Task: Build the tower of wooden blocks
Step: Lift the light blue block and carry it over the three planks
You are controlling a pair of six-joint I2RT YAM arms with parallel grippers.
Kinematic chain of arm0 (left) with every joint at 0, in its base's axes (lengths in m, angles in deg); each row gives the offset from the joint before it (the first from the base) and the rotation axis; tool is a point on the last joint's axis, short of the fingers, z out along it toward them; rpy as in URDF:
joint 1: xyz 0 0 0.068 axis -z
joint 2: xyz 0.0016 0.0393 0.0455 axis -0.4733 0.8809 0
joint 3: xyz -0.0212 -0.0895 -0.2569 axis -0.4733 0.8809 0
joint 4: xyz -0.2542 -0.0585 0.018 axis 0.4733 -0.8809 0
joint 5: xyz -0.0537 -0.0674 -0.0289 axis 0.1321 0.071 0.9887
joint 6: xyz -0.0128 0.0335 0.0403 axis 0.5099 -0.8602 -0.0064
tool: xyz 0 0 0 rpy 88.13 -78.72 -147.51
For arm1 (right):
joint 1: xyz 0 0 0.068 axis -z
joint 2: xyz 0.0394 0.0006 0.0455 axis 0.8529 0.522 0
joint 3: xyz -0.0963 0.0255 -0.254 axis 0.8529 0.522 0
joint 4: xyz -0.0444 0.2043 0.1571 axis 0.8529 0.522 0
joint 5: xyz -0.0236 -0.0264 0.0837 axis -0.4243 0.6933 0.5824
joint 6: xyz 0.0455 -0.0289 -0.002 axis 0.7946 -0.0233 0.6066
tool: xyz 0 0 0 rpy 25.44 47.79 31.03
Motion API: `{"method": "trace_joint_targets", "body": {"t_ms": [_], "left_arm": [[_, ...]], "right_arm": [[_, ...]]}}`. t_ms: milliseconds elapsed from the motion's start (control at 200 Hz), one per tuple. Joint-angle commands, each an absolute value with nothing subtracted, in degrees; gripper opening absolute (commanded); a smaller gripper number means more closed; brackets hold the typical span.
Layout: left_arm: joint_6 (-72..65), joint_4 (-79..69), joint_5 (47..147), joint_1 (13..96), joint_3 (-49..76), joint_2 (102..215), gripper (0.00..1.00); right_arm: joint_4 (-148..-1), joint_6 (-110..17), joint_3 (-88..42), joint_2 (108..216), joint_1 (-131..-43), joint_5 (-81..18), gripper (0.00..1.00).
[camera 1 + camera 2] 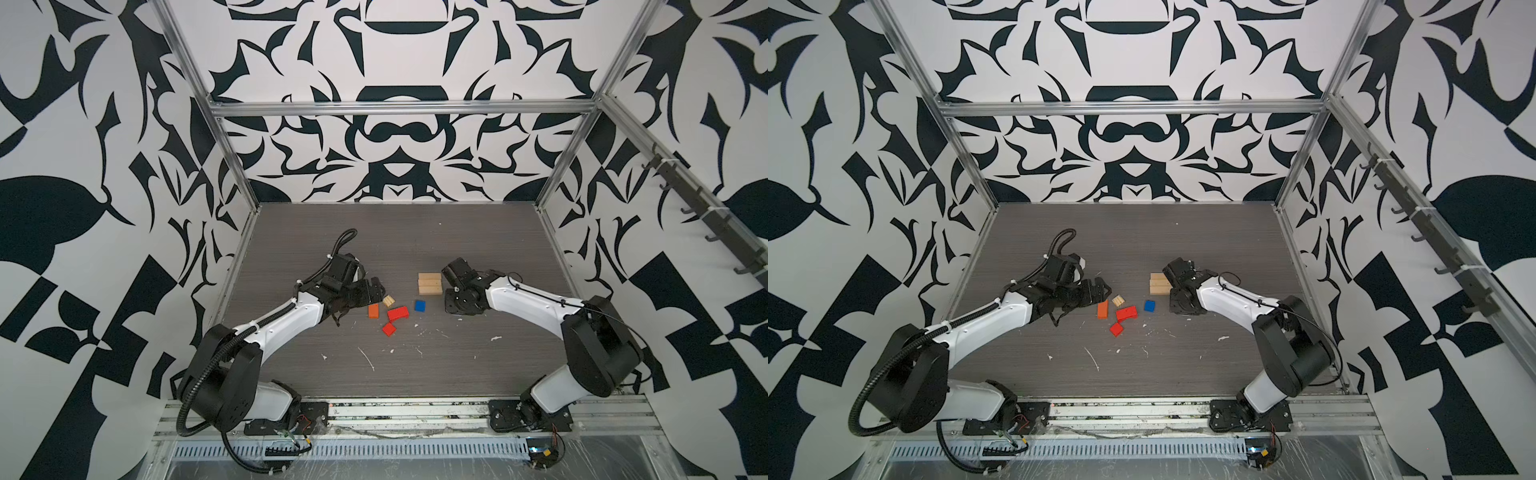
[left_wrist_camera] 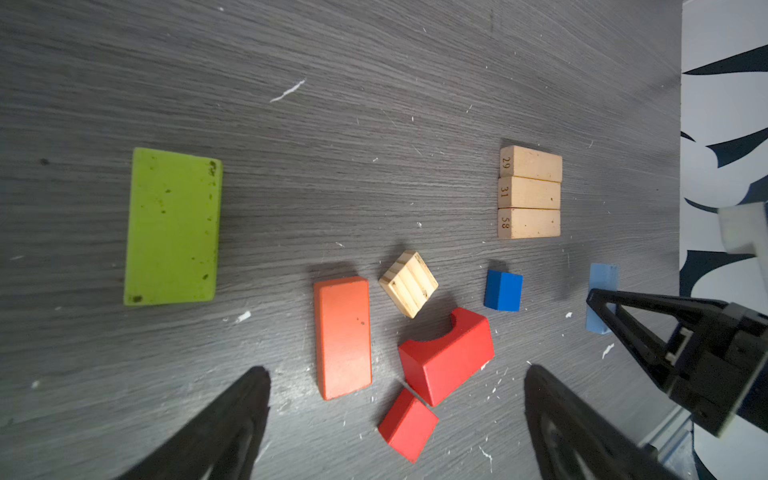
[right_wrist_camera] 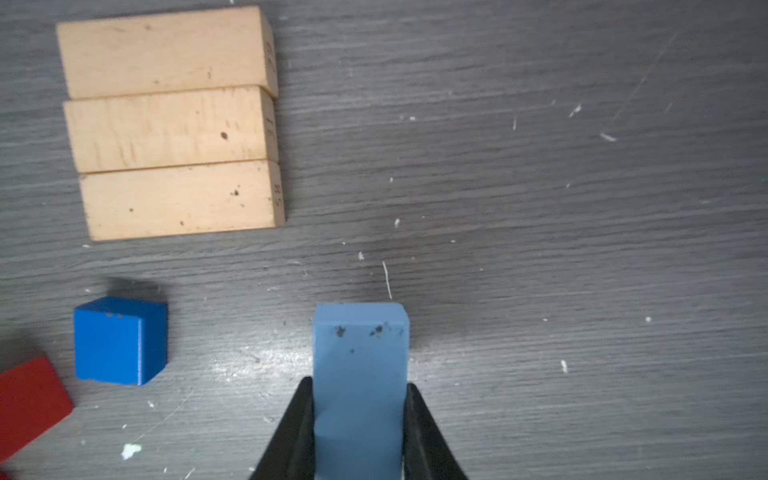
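The wood block tower shows only as loose blocks, none on another. Three tan oblongs [image 1: 429, 284] [image 3: 174, 124] lie side by side. My right gripper [image 3: 359, 384] [image 1: 453, 307] is shut on a light blue oblong [image 3: 359, 353] [image 2: 602, 299], low over the table beside that row. A dark blue cube [image 1: 420, 306], red arch block [image 1: 398, 313], red cube [image 1: 389, 329], orange oblong [image 1: 373, 310] and striped tan cube [image 1: 388, 301] lie mid-table. My left gripper [image 2: 397, 374] [image 1: 376, 291] hangs open above them, holding nothing. A lime green oblong [image 2: 172, 226] shows only in the left wrist view.
The dark wood-grain table [image 1: 415, 374] carries white flecks and scratches. Patterned walls with aluminium frame posts [image 1: 245, 199] close in the left, right and back. Both arm bases sit on a rail [image 1: 407, 409] along the front edge.
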State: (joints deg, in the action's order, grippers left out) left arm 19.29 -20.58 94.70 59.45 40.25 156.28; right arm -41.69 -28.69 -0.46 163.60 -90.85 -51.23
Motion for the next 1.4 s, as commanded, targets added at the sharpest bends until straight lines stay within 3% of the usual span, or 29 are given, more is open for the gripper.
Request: {"method": "trace_joint_targets", "body": {"t_ms": [0,1394], "left_arm": [[19.75,-19.98,95.52,59.72,39.01,156.58,0.98],[21.24,-19.47,95.57,59.72,41.62,154.27,0.98]], "right_arm": [[-39.65,-30.38,-3.95,163.12,-90.7,-54.19,0.23],[-38.72,-36.14,-24.95,181.25,-90.63,-50.45,0.22]]}}
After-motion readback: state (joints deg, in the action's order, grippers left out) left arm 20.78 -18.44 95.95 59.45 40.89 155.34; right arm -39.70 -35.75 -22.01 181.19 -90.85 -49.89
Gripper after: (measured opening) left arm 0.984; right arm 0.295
